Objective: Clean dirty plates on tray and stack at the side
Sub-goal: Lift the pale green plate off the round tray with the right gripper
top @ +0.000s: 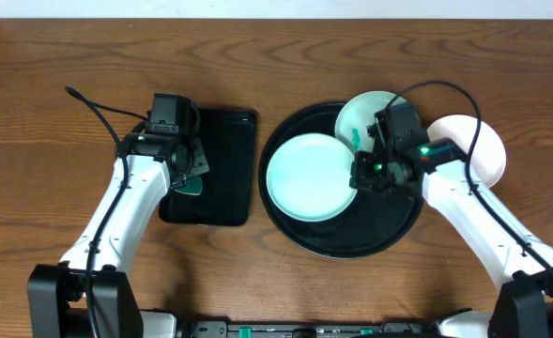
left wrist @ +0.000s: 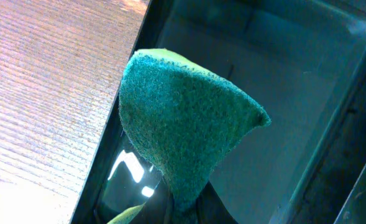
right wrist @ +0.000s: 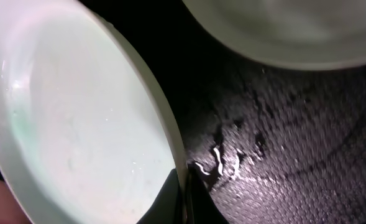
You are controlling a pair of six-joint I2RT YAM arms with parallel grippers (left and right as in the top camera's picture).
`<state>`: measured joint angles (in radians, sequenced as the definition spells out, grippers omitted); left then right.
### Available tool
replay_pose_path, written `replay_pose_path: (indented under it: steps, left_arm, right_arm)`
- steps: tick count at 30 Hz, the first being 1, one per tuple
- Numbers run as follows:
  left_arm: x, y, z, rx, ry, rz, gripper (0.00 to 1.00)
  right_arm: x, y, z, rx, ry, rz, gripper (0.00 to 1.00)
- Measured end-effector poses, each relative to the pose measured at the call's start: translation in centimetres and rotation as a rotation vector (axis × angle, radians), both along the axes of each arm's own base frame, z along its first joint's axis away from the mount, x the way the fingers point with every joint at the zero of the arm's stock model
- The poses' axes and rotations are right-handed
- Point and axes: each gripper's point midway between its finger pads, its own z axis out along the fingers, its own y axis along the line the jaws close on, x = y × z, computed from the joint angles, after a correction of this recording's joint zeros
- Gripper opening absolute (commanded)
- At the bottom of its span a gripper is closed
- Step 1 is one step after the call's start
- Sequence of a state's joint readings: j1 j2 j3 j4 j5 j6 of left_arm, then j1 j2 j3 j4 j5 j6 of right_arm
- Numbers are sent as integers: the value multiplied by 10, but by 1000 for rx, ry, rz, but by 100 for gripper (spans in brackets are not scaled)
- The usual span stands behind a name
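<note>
The right gripper (right wrist: 184, 198) is clamped shut on the rim of a mint plate (top: 304, 176). The plate is held above the round tray (top: 351, 242) and spreads away to the gripper's left. A second mint plate (top: 359, 115) sits at the tray's far edge, and the white plate (top: 478, 150) rests on the table (top: 69, 66) just beside the tray. The left gripper (top: 188, 169) pinches a green sponge (left wrist: 183, 118) over the small tray (top: 227, 141).

Tabletop (top: 51, 84): brown, grained wood, satin. Sponge (left wrist: 183, 124): rough, fibrous green scouring cloth. Small tray (left wrist: 282, 81): glossy black plastic. Round tray (right wrist: 294, 143): black, finely textured, glinting. Mint plate (right wrist: 77, 124): smooth, glossy.
</note>
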<state>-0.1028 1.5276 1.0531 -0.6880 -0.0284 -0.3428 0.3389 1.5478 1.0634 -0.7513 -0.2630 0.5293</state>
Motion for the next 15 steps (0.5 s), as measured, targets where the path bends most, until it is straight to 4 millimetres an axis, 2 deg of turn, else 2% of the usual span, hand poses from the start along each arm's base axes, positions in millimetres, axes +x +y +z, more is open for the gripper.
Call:
replay_pose_path:
  steps: [8, 15]
  left_arm:
    - [0, 0, 0, 0, 0, 0, 8]
    - [0, 0, 0, 0, 0, 0, 7]
  right_arm:
    - [30, 10, 35, 32, -115, -3, 1]
    - [52, 19, 48, 41, -205, -19, 1]
